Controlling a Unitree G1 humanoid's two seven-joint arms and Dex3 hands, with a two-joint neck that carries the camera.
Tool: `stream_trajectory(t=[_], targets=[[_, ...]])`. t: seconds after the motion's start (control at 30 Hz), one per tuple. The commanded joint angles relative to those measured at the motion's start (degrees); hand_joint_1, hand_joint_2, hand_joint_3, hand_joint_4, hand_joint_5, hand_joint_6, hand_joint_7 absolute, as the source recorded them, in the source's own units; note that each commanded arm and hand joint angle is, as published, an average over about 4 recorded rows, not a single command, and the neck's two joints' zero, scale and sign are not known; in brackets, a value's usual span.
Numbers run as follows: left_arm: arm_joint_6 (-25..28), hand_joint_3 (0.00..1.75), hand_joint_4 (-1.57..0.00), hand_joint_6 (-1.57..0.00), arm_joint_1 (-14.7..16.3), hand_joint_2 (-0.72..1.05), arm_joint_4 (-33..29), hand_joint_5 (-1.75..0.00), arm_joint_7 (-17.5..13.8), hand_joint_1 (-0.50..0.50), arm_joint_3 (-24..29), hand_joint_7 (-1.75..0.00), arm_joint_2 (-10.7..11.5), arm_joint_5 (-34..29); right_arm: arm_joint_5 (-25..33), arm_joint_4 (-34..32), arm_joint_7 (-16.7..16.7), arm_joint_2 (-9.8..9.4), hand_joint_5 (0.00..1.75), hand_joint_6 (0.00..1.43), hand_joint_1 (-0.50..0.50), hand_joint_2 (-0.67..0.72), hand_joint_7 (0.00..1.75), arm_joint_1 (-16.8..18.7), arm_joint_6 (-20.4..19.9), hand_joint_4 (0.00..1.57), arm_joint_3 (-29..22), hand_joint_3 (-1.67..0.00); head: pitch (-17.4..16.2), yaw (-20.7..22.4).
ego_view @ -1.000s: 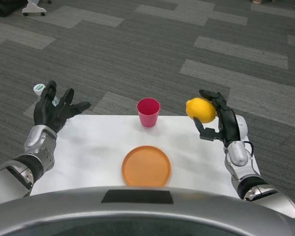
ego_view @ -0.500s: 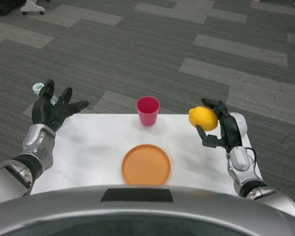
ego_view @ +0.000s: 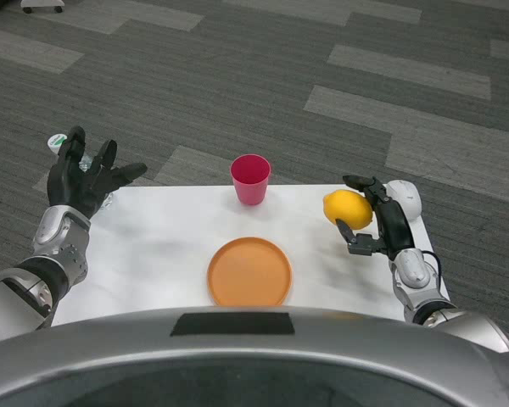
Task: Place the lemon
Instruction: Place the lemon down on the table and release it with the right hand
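Lemon (ego_view: pixel 347 208) sinking toward the table, clasped in my right hand (ego_view: pixel 375 222).
Over the last second I've lowered it; the orange plate (ego_view: pixel 249 271) lies left of that hand, so placement looks close. Left hand (ego_view: pixel 86 176) waits, fingers spread.

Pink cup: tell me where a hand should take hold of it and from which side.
Grip the pink cup around its side wall, below the rim. It stands upright with its mouth open, so a sideways wrap suits it. The open left hand could probably come in from the left; the right hand holds the lemon.
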Motion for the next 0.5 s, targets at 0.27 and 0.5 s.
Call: stream_trajectory(t=[0.27, 0.5], targets=[[-0.29, 0.09, 0.00, 0.00, -0.27, 1.05, 0.10, 0.00, -0.03, 0.50, 0.03, 0.00, 0.40, 0.29, -1.73, 1.59, 1.86, -0.22, 1.45, 0.11, -0.17, -0.54, 0.63, -2.41, 4.72, 0.14, -0.12, -1.27, -0.21, -0.25], [-0.29, 0.09, 0.00, 0.00, -0.29, 1.05, 0.10, 0.00, 0.01, 0.50, 0.03, 0.00, 0.42, 0.29, -1.81, 1.98, 1.86, -0.15, 1.45, 0.11, -0.17, -0.56, 0.59, -2.66, 5.29, 0.14, -0.12, -1.27, -0.17, -0.40]])
